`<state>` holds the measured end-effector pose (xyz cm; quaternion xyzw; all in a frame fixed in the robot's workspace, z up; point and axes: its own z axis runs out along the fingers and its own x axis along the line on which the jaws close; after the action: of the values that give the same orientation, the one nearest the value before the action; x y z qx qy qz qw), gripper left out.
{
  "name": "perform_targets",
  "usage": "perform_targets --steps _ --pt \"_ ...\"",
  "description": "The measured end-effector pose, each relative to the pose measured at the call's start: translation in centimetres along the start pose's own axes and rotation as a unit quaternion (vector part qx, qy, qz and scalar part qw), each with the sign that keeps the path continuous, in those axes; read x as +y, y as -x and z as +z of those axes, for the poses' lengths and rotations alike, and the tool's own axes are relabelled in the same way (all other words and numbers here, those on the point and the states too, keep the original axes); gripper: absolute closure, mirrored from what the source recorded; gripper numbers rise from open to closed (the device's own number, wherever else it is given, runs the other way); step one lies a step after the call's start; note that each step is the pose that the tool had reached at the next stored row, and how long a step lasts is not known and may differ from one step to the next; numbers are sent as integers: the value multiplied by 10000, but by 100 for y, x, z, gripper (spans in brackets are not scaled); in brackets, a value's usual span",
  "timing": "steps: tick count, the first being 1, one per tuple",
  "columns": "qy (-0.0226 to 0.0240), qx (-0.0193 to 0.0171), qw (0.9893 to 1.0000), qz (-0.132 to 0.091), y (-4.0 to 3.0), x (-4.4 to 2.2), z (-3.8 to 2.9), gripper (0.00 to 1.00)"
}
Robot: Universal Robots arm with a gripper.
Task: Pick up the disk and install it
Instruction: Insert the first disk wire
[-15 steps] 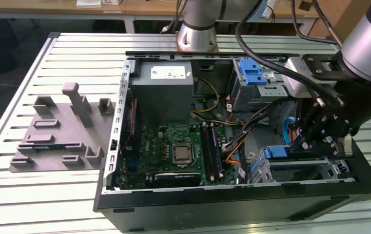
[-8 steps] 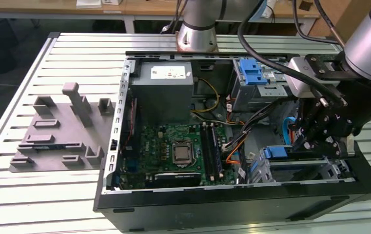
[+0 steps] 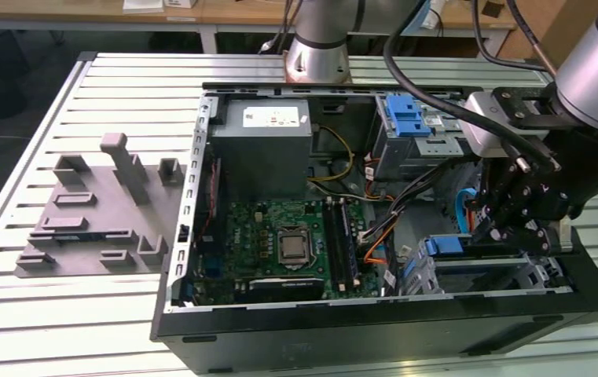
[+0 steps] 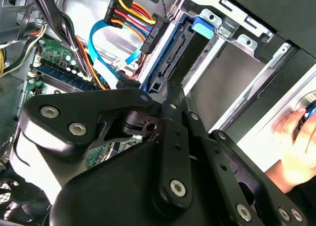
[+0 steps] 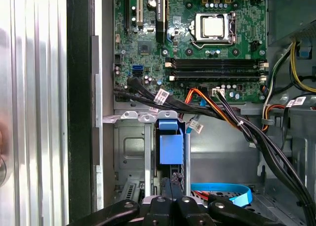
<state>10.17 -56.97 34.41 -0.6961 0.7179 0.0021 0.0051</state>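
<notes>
One gripper (image 3: 508, 224) sits low inside the open case (image 3: 383, 330), at the drive cage (image 5: 133, 152) on the exterior view's right. We see the disk (image 5: 171, 148), blue bracket showing, standing edge-on in that cage. Fingers (image 5: 170, 186) look narrow, pressed against the disk's edge. A hand (image 4: 296, 152) rests outside the case.
</notes>
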Motion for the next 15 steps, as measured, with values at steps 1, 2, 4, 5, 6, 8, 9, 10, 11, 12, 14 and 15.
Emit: perform_targets --steps 1,2,4,5,6,8,9,10,11,12,14,15 --pt "0 0 10000 0 0 -1 0 89" --pt "0 0 10000 0 0 -1 0 89" --pt "0 0 10000 0 0 -1 -1 89" --pt "0 0 10000 0 0 -1 -2 89" --pt "0 1 10000 0 -1 -1 -8 89" --pt "0 1 10000 0 1 -1 -30 89" --pt "0 1 10000 0 3 -1 -44 89" --pt "0 0 10000 0 5 -2 -59 89" --pt "0 1 10000 0 6 -1 -68 89" --pt "0 -1 10000 0 8 -2 -69 89" --pt "0 -1 10000 0 8 -1 -68 89" --pt "0 -1 10000 0 8 -1 -69 89"
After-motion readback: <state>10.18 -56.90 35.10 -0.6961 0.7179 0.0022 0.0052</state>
